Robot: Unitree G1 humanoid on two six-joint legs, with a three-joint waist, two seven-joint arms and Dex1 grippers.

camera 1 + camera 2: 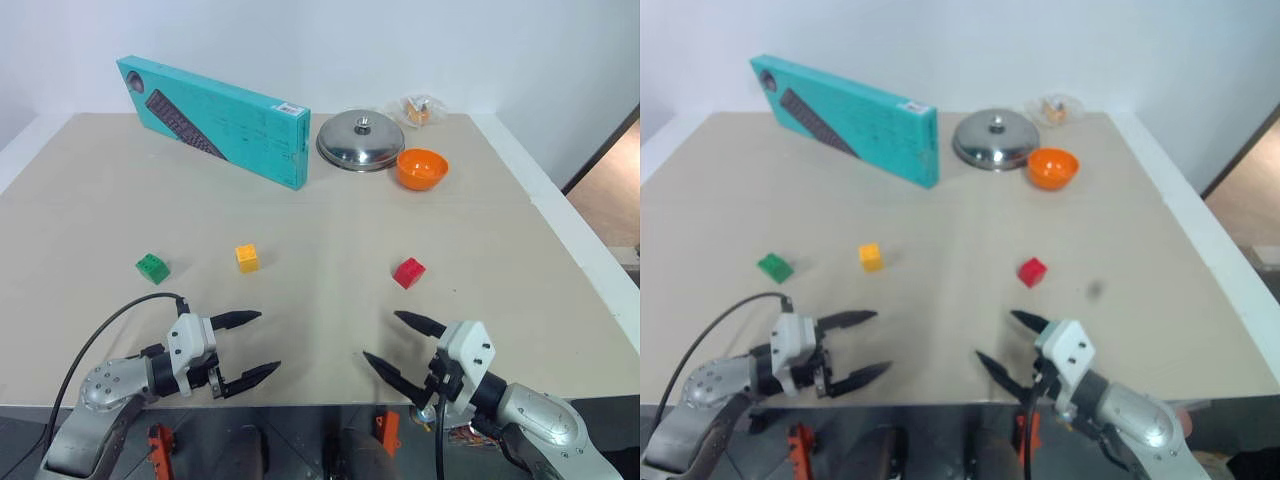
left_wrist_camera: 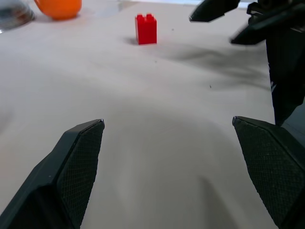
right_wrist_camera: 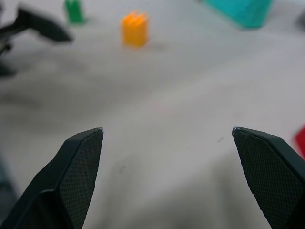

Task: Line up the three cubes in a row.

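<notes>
Head camera views: The table (image 1: 330, 230) carried three cubes in its middle band. The green cube (image 1: 153, 267) lay toward the left, the yellow-orange cube (image 1: 247, 257) just right of it and slightly farther back, and the red cube (image 1: 408, 272) well apart to the right. None touched another. Along the far edge stood a teal box (image 1: 215, 120), a metal lid (image 1: 360, 140), an orange bowl (image 1: 421, 168) and a small clear bag (image 1: 420, 109). The left gripper (image 1: 250, 346) hung near the front edge, fingers spread wide and empty, pointing inward. The right gripper (image 1: 405, 343) mirrored it, also wide open and empty, in front of the red cube.

Left wrist view: The left gripper's fingers (image 2: 78, 164) stood wide apart with bare table between them. The red cube (image 2: 146, 28) stood upright ahead; the orange bowl (image 2: 58, 7) lay beyond it. The right gripper's black fingertips (image 2: 213, 9) showed beside the red cube, not touching.

Right wrist view: The right gripper's fingers (image 3: 81, 167) were equally wide apart, holding nothing. The yellow-orange cube (image 3: 135, 28) and green cube (image 3: 73, 10) lay ahead, the left gripper's finger (image 3: 40, 26) near them.
</notes>
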